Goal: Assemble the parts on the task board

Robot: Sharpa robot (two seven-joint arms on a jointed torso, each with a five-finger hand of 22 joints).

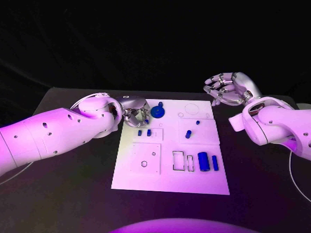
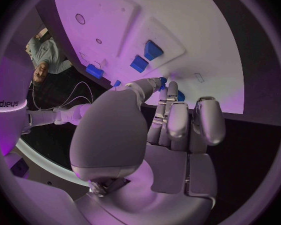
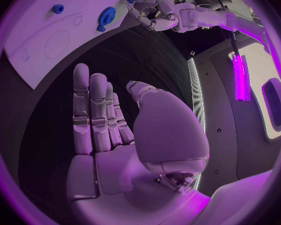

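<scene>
We see the left hand (image 1: 133, 114) over the far-left corner of the task board (image 1: 171, 179), fingers curled around a small blue part (image 2: 163, 80) at their tips. Our right hand (image 1: 225, 88) hovers off the board's far-right corner, fingers apart, holding nothing. A blue gear (image 1: 159, 113) sits just beside the left hand, with more blue parts (image 1: 204, 161) lying across the board.
</scene>
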